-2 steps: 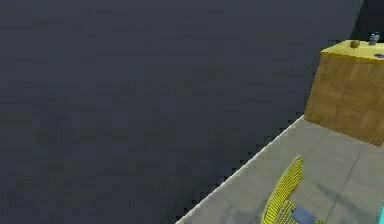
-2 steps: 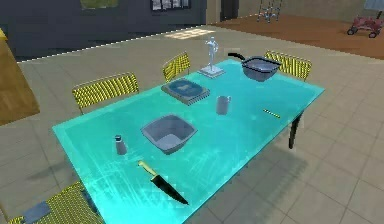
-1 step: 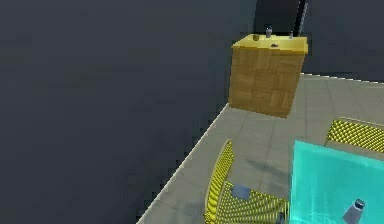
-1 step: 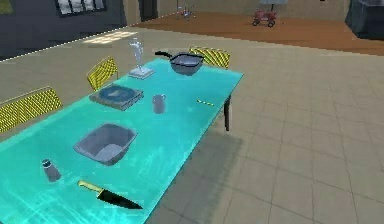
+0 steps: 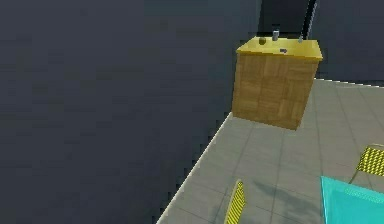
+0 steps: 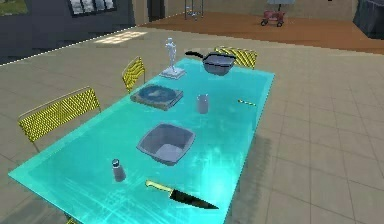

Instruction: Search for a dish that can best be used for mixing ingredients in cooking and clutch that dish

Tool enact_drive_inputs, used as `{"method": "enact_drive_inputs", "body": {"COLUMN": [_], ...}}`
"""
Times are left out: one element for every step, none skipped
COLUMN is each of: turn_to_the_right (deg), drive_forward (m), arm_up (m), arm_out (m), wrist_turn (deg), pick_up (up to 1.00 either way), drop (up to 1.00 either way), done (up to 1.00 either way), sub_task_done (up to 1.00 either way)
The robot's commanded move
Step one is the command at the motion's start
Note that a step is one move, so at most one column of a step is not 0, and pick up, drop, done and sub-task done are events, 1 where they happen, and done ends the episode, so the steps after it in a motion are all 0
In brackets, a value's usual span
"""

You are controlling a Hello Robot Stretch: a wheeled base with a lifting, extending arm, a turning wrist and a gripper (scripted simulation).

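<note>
Turquoise table (image 6: 232, 128) on tiled floor (image 6: 320, 140) bears bowl (image 6: 166, 142), knife (image 6: 180, 195), pan (image 6: 218, 64), statue (image 6: 173, 58); wooden cabinet (image 5: 275, 85) against dark wall (image 5: 100, 90); gripper state cannot be told

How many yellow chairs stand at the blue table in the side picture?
3: one chair at the near left side of the table, one farther along that side, one at its far end. More may be hidden past the picture's edges.
</note>
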Motion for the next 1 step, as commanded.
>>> {"method": "enact_drive_inputs", "body": {"turn_to_the_right": [0.0], "drive_forward": [0.0], "arm_up": [0.5], "arm_out": [0.0], "wrist_turn": [0.0], "pick_up": [0.0], "drop": [0.0], "done": [0.0], "sub_task_done": [0.0]}}
